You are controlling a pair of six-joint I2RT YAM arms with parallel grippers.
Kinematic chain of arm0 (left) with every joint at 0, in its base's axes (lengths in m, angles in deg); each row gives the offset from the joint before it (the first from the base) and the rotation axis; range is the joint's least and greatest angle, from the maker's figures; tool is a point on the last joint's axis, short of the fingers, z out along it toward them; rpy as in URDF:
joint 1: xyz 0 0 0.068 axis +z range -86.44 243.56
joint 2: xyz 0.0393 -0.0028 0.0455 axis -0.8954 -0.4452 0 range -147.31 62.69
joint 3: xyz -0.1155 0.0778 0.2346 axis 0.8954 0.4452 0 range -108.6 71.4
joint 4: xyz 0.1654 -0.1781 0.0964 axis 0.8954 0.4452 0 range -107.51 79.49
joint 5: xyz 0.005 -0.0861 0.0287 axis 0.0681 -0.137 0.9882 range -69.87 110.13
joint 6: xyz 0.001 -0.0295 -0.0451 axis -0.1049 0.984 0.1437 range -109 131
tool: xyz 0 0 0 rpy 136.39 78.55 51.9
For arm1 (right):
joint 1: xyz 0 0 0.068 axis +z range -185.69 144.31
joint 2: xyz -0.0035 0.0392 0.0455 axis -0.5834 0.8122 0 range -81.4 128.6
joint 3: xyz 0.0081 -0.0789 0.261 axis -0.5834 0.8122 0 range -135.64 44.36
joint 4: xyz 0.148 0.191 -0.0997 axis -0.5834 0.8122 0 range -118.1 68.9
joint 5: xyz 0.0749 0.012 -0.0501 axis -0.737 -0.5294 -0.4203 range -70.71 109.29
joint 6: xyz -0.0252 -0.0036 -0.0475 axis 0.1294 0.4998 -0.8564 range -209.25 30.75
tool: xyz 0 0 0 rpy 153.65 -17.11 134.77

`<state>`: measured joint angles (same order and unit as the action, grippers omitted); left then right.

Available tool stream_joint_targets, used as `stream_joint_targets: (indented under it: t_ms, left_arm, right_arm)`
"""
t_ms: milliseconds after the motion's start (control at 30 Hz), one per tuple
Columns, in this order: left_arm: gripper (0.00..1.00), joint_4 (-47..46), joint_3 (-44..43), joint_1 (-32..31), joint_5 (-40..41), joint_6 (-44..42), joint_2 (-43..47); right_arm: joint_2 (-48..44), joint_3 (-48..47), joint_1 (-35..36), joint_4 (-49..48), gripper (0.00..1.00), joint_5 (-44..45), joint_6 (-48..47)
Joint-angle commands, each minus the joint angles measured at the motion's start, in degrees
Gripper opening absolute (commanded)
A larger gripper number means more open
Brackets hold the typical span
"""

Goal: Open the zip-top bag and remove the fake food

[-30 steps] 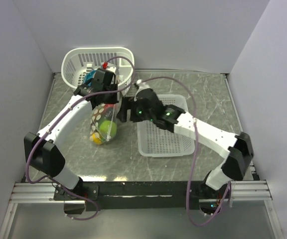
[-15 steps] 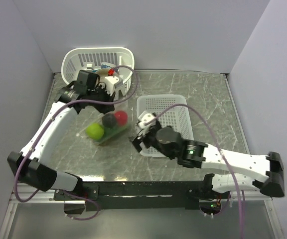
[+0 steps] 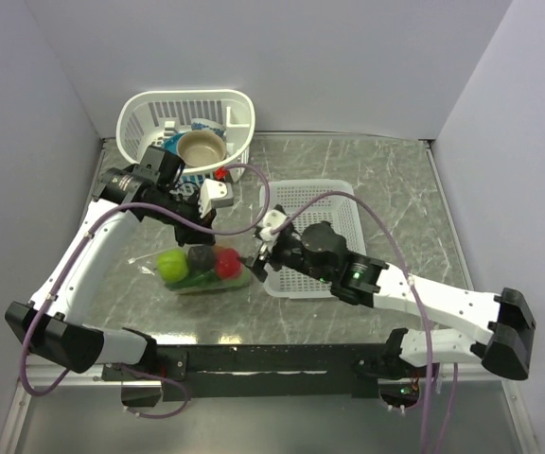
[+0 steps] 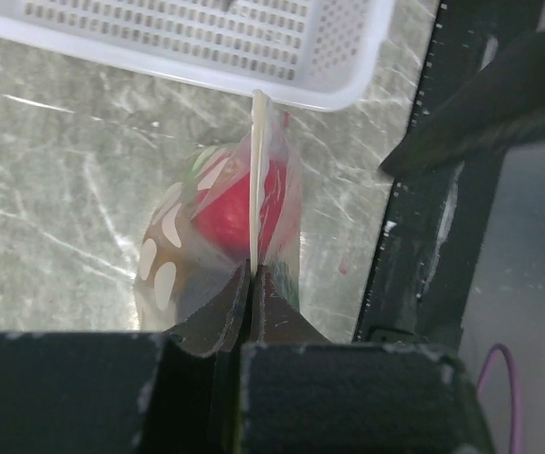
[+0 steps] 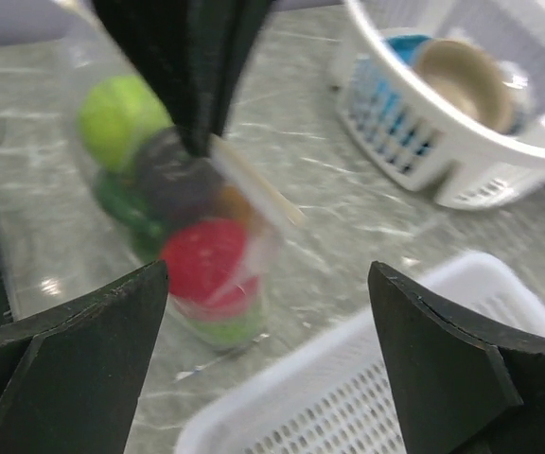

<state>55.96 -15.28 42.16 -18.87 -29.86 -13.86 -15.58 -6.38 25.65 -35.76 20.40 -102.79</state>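
Clear plastic of the zip-top bag [image 4: 173,270] is pinched at its zip strip [image 4: 254,161] by the left pincer [image 4: 251,279], the fake food [image 3: 202,264] sagging below it, probably so the wide-spread right pincer [image 5: 268,279] just beside can take the other lip.

even, bright overhead light with soft shadows; mild glare on the counter [image 3: 386,180]; right wrist view blurred, others sharp.

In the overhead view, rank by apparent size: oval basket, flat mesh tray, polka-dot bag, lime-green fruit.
Oval basket and mesh tray: too alike to rank; the right arm hides part of the tray.
Then the zip-top bag.
Smallest, the lime-green fruit.
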Motion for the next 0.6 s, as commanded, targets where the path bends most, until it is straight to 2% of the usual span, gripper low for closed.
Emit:
stream_joint_targets:
  t_ms: [0, 333, 400, 433, 467, 533, 567]
  left_arm:
    - [0.01, 3.78, -2.18, 0.05, -5.38, -4.75, 0.62]
    - [0.01, 5.28, -1.39, 0.05, -4.24, -8.09, 3.43]
    - [0.01, 5.19, -1.13, 0.05, -3.97, -8.36, 3.34]
    - [0.01, 5.28, -1.13, 0.05, -4.15, -8.53, 3.25]
    - [0.01, 5.19, -1.13, 0.05, -4.32, -8.62, 3.08]
    - [0.01, 5.19, -2.09, 0.05, -5.55, -8.27, 2.38]
    - [0.01, 5.19, -2.44, 0.05, -5.99, -8.27, 2.11]
  right_arm:
    - [3.51, -4.28, -0.17, -3.06, 0.93, -8.66, -0.61]
    - [8.97, -5.24, -5.7, -11.06, 0.87, -18.67, 3.78]
    - [9.5, -5.51, -6.23, -11.85, 0.82, -20.96, 4.57]
    - [9.94, -6.38, -6.32, -11.85, 0.77, -22.45, 4.75]
    - [10.55, -7.08, -6.41, -10.63, 0.62, -24.81, 4.75]
    - [13.01, -9.71, -6.59, -8.61, 0.43, -26.59, 4.84]
    - [13.89, -10.42, -6.59, -6.95, 0.3, -27.2, 5.27]
